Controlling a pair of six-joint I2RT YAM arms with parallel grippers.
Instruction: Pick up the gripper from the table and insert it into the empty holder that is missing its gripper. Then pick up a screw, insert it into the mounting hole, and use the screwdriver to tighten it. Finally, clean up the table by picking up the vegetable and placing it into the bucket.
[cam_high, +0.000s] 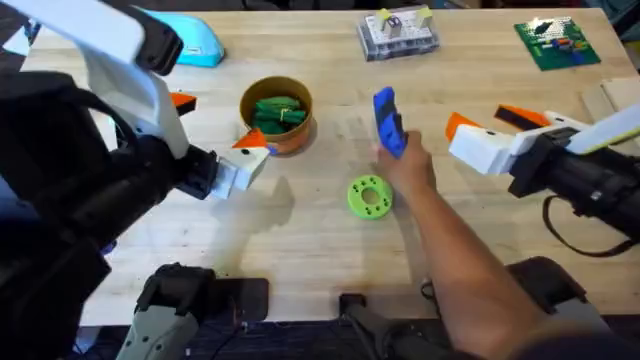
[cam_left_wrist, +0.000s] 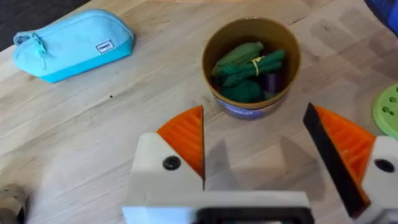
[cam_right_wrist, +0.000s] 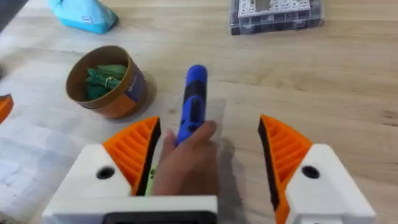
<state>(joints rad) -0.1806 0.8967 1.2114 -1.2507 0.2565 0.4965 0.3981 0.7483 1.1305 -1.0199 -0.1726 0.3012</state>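
Wooden bench (cam_high: 300, 260) carrying the whole setup.

Left arm along the left edge; left end effector (cam_high: 250, 152) hanging just beside the bucket, on its near-left side, orange pads (cam_left_wrist: 186, 138) spread wide with nothing between them.

Right arm entering from the right edge; right end effector (cam_high: 480, 125) also wide apart and empty, aimed toward mid-bench.

A person's hand (cam_high: 408, 165) reaching in from the near edge to mid-bench, gripping a blue handled tool (cam_high: 387, 120), presumably the screwdriver; tip hidden behind the hand.

Bucket (cam_high: 277, 112) left of centre, toward the far edge, upright. Dark-green vegetable (cam_high: 278, 112) already lying inside it, bundled with other green pieces; one dark purple piece visible too in the left wrist view.

Bright green disc with holes (cam_high: 369, 196) flat at mid-bench, just left of the hand.

Judgement on progress: clean-up step looks complete. Holder, spare gripper, screw and mounting hole not identifiable, so the insert and tightening steps cannot be confirmed. Screwdriver in a person's hand, not in either end effector.
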